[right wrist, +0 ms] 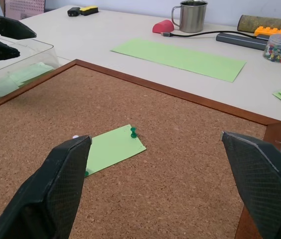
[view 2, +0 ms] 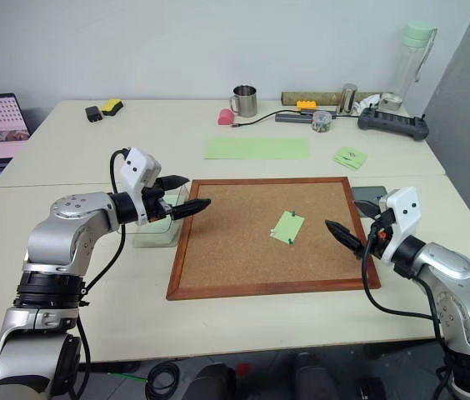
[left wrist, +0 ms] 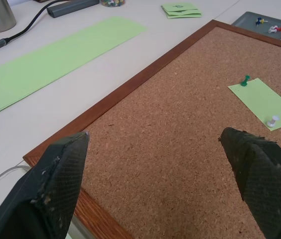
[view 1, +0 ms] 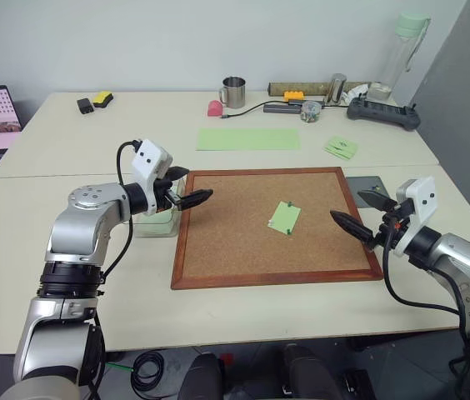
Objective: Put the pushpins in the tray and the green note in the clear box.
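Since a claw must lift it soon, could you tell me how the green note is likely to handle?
The green note looks like thin paper: probably floppy and very light. It lies flat on the corkboard, so edges may be hard to catch. Pushpins hold it, so pulling now could tear it.

Green note (view 1: 285, 217) lies flat on the corkboard (view 1: 235, 250), right of centre, pinned by pushpins (left wrist: 244, 80): a green one at a corner, a white one at an edge. Dark-grey tray (left wrist: 263, 24) off the board's right corner holds a few pins. Clear box (right wrist: 16, 69) by the board's left edge holds green sheets.
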Motion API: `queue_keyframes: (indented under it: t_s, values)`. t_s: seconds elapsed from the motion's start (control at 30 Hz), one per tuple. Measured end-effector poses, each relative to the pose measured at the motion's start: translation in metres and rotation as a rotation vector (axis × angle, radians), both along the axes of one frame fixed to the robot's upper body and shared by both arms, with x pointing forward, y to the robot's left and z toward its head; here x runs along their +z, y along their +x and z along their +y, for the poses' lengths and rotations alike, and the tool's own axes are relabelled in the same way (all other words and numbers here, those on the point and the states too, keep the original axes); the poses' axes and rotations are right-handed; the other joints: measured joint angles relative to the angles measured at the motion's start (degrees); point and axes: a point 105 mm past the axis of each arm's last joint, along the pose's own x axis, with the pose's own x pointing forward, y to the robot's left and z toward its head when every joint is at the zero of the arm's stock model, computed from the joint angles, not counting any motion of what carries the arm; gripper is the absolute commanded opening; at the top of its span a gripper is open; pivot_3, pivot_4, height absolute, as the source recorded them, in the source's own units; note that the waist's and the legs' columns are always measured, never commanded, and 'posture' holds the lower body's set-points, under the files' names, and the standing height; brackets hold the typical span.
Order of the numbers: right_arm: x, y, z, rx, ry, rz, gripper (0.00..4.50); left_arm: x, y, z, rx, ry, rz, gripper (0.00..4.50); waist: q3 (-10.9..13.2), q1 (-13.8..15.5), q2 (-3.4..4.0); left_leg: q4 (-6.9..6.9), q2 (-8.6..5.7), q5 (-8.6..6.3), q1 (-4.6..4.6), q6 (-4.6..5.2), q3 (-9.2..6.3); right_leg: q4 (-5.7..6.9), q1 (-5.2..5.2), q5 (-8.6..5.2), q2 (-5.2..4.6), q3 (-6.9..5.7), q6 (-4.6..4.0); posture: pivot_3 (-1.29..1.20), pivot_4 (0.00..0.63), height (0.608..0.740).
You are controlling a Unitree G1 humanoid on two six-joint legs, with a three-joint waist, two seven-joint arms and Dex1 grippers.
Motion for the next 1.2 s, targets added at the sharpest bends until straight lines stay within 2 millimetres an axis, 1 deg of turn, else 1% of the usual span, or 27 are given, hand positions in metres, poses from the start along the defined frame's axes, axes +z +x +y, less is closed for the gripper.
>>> queue_keyframes:
  t_s: [0.57, 0.83, 1.0, 1.2]
  values:
    - [-0.002, 0.002, -0.004, -0.028, -0.013, -0.005, 4.37, 0.003, 0.000, -0.003, -0.004, -0.017, -0.013, 4.47, 0.00, 0.00, 0.00, 0.00, 0.00, 0.00, 0.00, 0.00, 0.00, 0.00, 0.00, 0.00, 0.00, 0.00, 0.00, 0.00, 0.150, 0.740]
    - [-0.013, -0.001, -0.005, -0.043, -0.001, 0.027, 4.37, 0.002, -0.004, -0.006, -0.020, -0.015, -0.016, 4.47, 0.00, 0.00, 0.00, 0.00, 0.00, 0.00, 0.00, 0.00, 0.00, 0.02, 0.00, 0.00, 0.00, 0.01, 0.00, 0.00, 0.150, 0.740]
    - [-0.028, -0.004, 0.004, -0.043, 0.023, 0.066, 4.37, -0.001, -0.007, -0.009, -0.030, -0.019, -0.015, 4.47, 0.00, 0.00, 0.00, 0.02, 0.00, 0.00, 0.01, 0.00, 0.01, 0.04, 0.00, 0.00, 0.00, 0.03, 0.00, 0.00, 0.150, 0.740]
    - [-0.029, -0.002, 0.004, -0.065, 0.028, 0.063, 4.37, -0.003, -0.011, -0.014, -0.047, -0.023, -0.022, 4.47, 0.00, 0.00, 0.00, 0.02, 0.00, 0.00, 0.02, 0.00, 0.01, 0.04, 0.00, 0.00, 0.00, 0.01, 0.00, 0.00, 0.150, 0.740]
